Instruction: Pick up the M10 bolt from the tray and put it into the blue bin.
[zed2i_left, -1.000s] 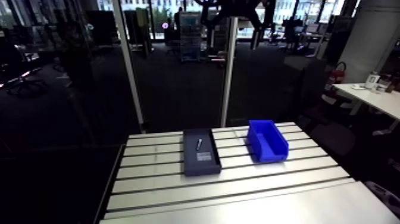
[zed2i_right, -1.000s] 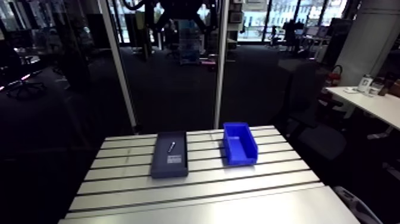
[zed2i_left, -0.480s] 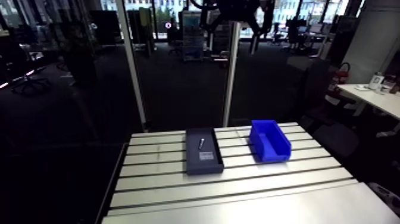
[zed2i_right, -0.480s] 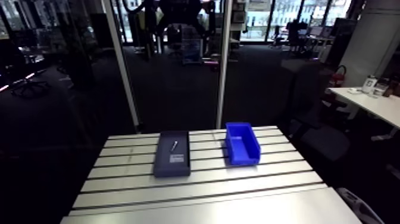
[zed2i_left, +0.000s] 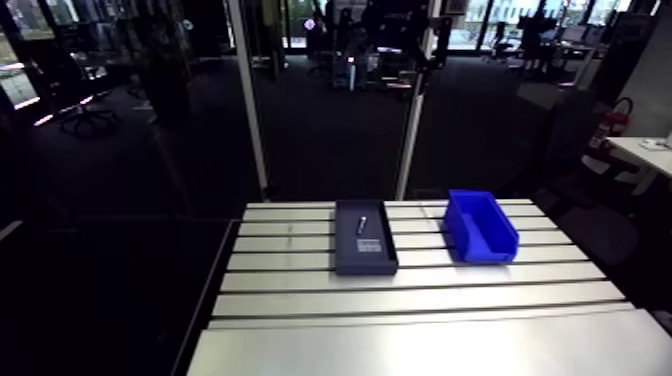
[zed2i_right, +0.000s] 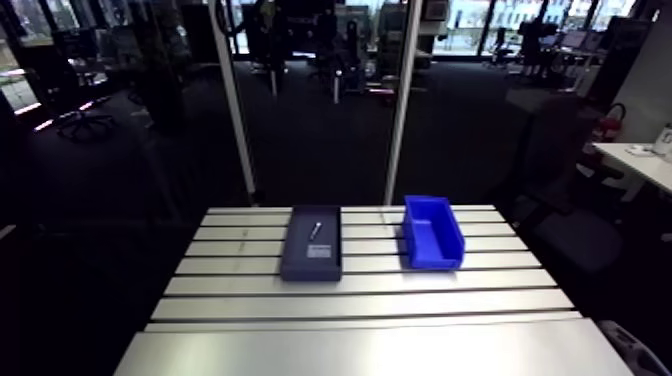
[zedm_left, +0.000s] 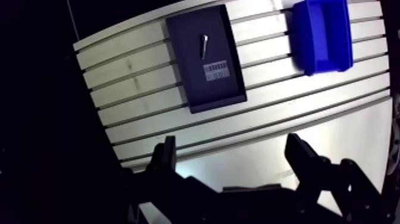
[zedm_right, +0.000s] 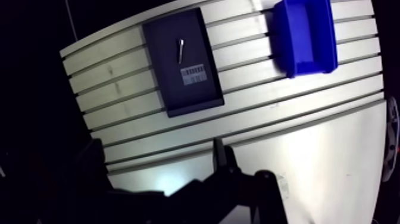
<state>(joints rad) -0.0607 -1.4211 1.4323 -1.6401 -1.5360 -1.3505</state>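
I saw my gripper wide open and empty, high above the desk. The M10 bolt lay in the dark tray near the desk's far edge, beside a white label too small to read. The blue bin stood apart.

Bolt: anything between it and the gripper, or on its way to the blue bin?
Nothing visible. The bolt lies uncovered in the tray, the open gripper hangs clear above; only table separates tray and blue bin.
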